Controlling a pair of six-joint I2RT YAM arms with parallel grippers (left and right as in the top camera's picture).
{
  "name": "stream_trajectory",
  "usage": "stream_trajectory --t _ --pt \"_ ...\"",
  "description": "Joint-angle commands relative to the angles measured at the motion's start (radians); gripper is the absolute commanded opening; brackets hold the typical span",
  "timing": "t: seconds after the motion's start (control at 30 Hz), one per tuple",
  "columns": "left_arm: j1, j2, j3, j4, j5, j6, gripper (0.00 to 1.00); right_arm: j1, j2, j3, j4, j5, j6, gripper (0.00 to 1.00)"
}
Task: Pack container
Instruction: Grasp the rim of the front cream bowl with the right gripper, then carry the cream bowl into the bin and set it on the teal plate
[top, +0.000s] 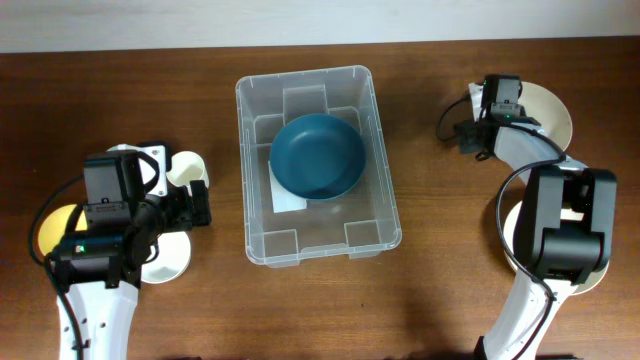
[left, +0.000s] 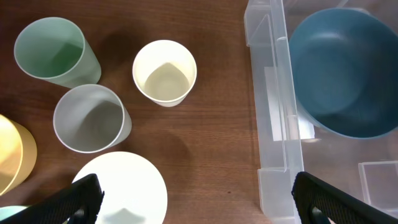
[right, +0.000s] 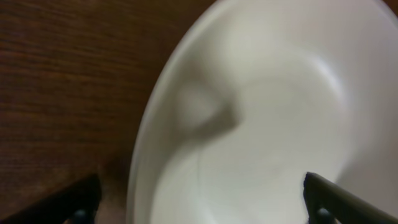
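Observation:
The clear plastic container (top: 381, 150) stands at the table's middle with a dark blue bowl (top: 318, 155) inside it, over a white label. In the left wrist view its wall (left: 273, 112) and the blue bowl (left: 348, 68) are at the right. My left gripper (top: 190, 207) is open and empty beside the container's left wall; its fingers (left: 202, 202) span a white bowl's edge (left: 124, 186) and the container's corner. My right gripper (top: 478, 125) is open at the far right, low over a white bowl (top: 548, 112). Its fingers (right: 202, 205) straddle that bowl's rim (right: 267, 118).
Left of the container stand a cream cup (left: 165, 71), a grey cup (left: 90, 118), a pale green cup (left: 53, 50) and a yellow piece (left: 12, 162). Another white dish (top: 512, 232) lies partly under the right arm. The table is dark wood.

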Motion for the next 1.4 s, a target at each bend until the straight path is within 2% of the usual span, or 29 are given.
stream_trajectory --t 0.0,0.13,0.2,0.37,0.43,0.67,0.8,1.0,1.1,1.2,1.37 --pt "0.005 -0.003 0.014 0.000 0.011 -0.010 0.99 -0.011 0.057 -0.006 0.019 0.023 -0.074 0.76" --pt "0.005 -0.003 0.014 0.000 0.011 -0.010 0.99 -0.023 0.057 -0.006 0.033 0.023 -0.074 0.44" --pt "0.005 -0.003 0.014 0.000 0.011 -0.010 0.99 -0.025 0.057 -0.006 0.033 0.023 -0.074 0.34" --pt "0.005 -0.003 0.014 0.000 0.011 -0.010 0.99 -0.026 0.057 -0.006 0.037 0.023 -0.074 0.17" --pt "0.005 -0.003 0.014 0.000 0.011 -0.010 0.99 -0.026 0.056 -0.006 0.045 0.028 -0.074 0.05" --pt "0.005 -0.003 0.014 0.001 0.011 -0.010 0.99 0.015 -0.029 0.032 0.036 0.113 -0.074 0.04" --pt "0.005 -0.003 0.014 0.002 0.011 -0.010 1.00 0.078 -0.171 0.056 0.016 0.116 -0.074 0.04" --pt "0.005 -0.003 0.014 0.002 0.011 -0.010 0.99 0.250 -0.438 0.056 -0.103 0.008 -0.110 0.04" --pt "0.005 -0.003 0.014 0.002 0.011 -0.010 0.99 0.396 -0.537 0.056 -0.193 -0.105 -0.180 0.04" --pt "0.005 -0.003 0.014 0.002 0.011 -0.010 0.99 0.558 -0.553 0.056 -0.305 -0.171 -0.284 0.04" --pt "0.005 -0.003 0.014 0.003 0.011 -0.010 0.99 0.719 -0.496 0.056 -0.372 -0.180 -0.293 0.04"
